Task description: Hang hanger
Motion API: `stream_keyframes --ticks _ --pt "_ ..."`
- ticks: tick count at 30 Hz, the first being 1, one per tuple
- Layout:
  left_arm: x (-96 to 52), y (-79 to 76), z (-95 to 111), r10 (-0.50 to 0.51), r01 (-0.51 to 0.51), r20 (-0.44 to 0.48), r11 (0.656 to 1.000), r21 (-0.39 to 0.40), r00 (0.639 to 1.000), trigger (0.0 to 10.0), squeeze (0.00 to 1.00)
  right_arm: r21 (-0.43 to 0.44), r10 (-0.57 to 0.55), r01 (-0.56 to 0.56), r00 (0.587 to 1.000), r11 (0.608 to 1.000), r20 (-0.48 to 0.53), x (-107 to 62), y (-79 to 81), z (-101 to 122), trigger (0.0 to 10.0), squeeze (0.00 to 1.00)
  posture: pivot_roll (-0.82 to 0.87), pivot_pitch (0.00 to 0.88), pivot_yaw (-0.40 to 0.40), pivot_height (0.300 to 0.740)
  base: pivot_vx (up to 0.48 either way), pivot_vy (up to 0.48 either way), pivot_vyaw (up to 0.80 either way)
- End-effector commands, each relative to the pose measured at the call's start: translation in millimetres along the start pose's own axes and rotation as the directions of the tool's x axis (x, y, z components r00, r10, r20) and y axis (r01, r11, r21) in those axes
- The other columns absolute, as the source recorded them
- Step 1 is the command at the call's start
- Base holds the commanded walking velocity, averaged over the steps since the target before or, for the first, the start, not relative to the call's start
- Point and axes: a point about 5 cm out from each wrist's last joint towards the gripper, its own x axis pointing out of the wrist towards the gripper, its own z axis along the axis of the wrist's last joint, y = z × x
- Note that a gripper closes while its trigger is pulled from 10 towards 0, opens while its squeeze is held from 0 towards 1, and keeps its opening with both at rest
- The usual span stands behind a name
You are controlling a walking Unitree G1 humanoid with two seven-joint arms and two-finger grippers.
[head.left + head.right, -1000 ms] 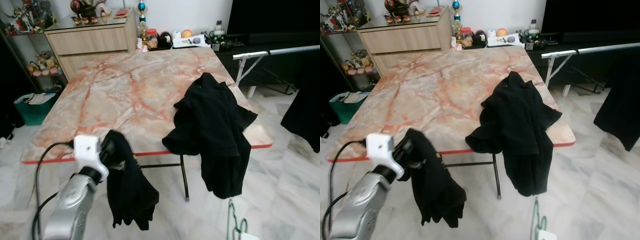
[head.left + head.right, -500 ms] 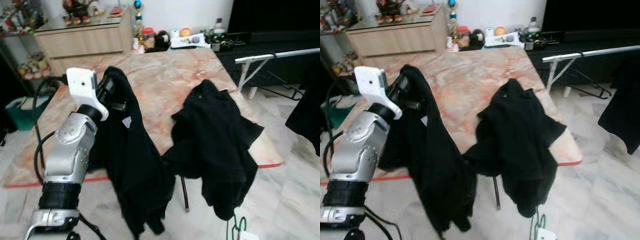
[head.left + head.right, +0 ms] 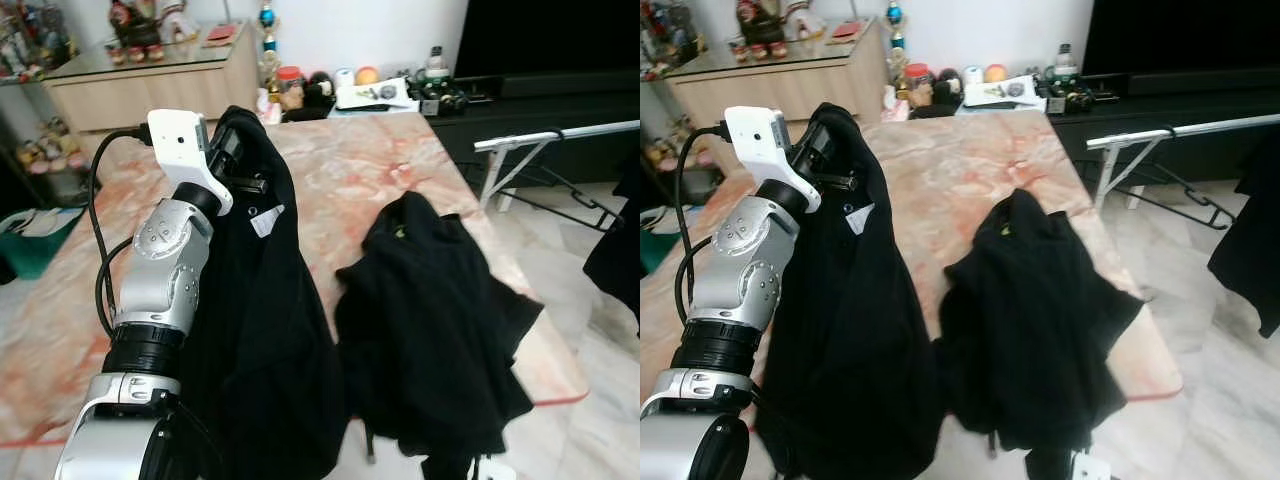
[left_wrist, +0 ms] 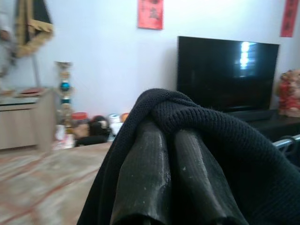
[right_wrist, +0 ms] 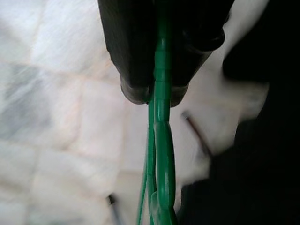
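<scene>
1. My left gripper (image 4: 164, 154) is raised above the near-left part of the table; its two black fingers (image 4: 140, 173) lie pressed together, pinching a fold of the black garment (image 3: 255, 340) draped over their tips.
2. That garment hangs from the left gripper in a long drop, past the table edge, with a white label showing near its collar.
3. My right gripper (image 5: 157, 91) is low, over the pale floor tiles (image 5: 56, 140); its fingers are clamped on the green hanger (image 5: 161, 154), which runs out from between them.
4. Hanger location: in the right gripper, beside the dark cloth falling from the table's near-right corner.
5. A second black garment (image 3: 435, 320) lies heaped on the marble-pattern table (image 3: 340, 170) and spills over its near-right edge.
6. A metal rail (image 3: 560, 135) stands to the right, beyond the table, with dark clothing (image 3: 615, 250) hanging at the frame edge.
7. A wooden cabinet (image 3: 130, 90) and a dark TV screen (image 4: 227, 72) sit at the far wall.
</scene>
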Motion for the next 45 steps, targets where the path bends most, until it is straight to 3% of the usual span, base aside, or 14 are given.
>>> stream_keyframes --ticks 1,6,8,9,11,19,20,21,23,31,34,40,43,45 --pt "-2.3 11.8 8 0.051 -0.052 0.042 0.998 0.044 0.998 10.0 0.0 0.008 0.019 -0.019 1.0 1.0 -0.002 0.2 8.3 0 10.0 0.0 0.04 0.058 0.071 0.721 0.48 0.0 0.0" --pt "-12.4 7.6 -20 0.049 -0.045 -0.089 0.998 0.052 0.995 10.0 0.0 -0.001 0.025 -0.025 1.0 1.0 -0.007 0.1 8.0 -1 10.0 0.0 0.04 0.06 0.07 0.721 0.262 0.0 0.0" --pt "-38.7 -8.1 -54 -0.033 0.046 -0.241 0.998 0.047 0.97 10.0 0.0 0.0 0.024 -0.024 1.0 1.0 -0.009 -0.1 7.6 -2 10.0 0.0 0.03 0.063 0.071 0.721 0.0 0.0 0.0" --pt "-38.7 -8.1 -54 -0.033 0.046 -0.241 0.998 0.047 0.97 10.0 0.0 0.0 0.024 -0.024 1.0 1.0 -0.009 -0.1 7.6 -2 10.0 0.0 0.03 0.063 0.071 0.721 0.0 0.0 0.0" --pt "-60.5 -12.1 -69 -0.043 0.063 -0.304 0.996 0.056 0.952 10.0 0.0 -0.001 0.023 -0.023 1.0 1.0 -0.01 -0.2 6.8 -2 10.0 0.0 0.03 0.064 0.071 0.721 0.0 0.0 0.0" --pt "-117.4 0.6 -70 -0.013 0.038 -0.372 0.997 0.06 0.928 10.0 0.0 -0.004 0.017 -0.017 1.0 1.0 -0.019 -0.2 5.0 -3 10.0 0.0 0.05 0.055 0.069 0.721 0.0 0.0 0.0" --pt "-127.4 1.5 -69 -0.014 0.043 -0.385 0.997 0.068 0.923 10.0 0.6 -0.004 0.018 -0.019 1.0 1.0 -0.02 -0.3 5.1 -3 10.0 0.0 0.05 0.053 0.068 0.721 0.0 0.0 0.0" --pt "-130.4 1.4 -69 -0.013 0.044 -0.391 0.996 0.071 0.92 10.0 0.6 -0.004 0.019 -0.019 1.0 1.0 -0.02 -0.2 5.1 -3 10.0 0.0 0.05 0.053 0.068 0.721 0.0 0.0 0.0" --pt "-139.0 -0.2 -69 -0.022 0.057 -0.406 0.996 0.074 0.913 10.0 1.0 -0.006 0.021 -0.021 1.0 1.0 -0.021 -0.3 5.2 -3 10.0 0.0 0.05 0.05 0.068 0.721 0.0 0.0 0.0" --pt "-160.4 -12.5 -66 -0.106 0.164 -0.455 0.982 0.09 0.884 10.0 1.0 -0.011 0.021 -0.022 1.0 1.0 -0.021 -0.4 3.7 -3 10.0 0.0 0.05 0.052 0.068 0.721 0.0 0.0 0.0" --pt "-178.9 -4.2 -60 -0.087 0.15 -0.48 0.984 0.095 0.873 10.0 1.0 -0.015 0.02 -0.021 0.999 1.0 -0.026 -1.1 2.3 -5 10.0 0.0 0.05 0.054 0.064 0.721 0.0 0.0 0.0" --pt "-191.6 -1.7 -59 -0.131 0.242 -0.538 0.96 0.14 0.833 10.0 1.0 -0.027 0.026 -0.027 0.999 0.999 -0.035 -1.9 1.9 -8 10.0 0.0 0.05 0.052 0.061 0.721 0.0 0.0 0.0" --pt "-190.9 20.4 -56 0.061 0.014 -0.476 0.988 0.151 0.878 10.0 1.0 -0.03 0.026 -0.027 0.999 0.999 -0.035 -2.3 1.3 -9 10.0 0.0 0.05 0.046 0.062 0.721 0.0 0.0 0.0" --pt "-193.2 23.8 -55 0.092 -0.017 -0.467 0.987 0.163 0.879 10.0 1.0 -0.031 0.026 -0.027 0.999 0.999 -0.035 -2.3 1.2 -9 10.0 0.0 0.05 0.045 0.061 0.721 0.0 0.0 0.0"
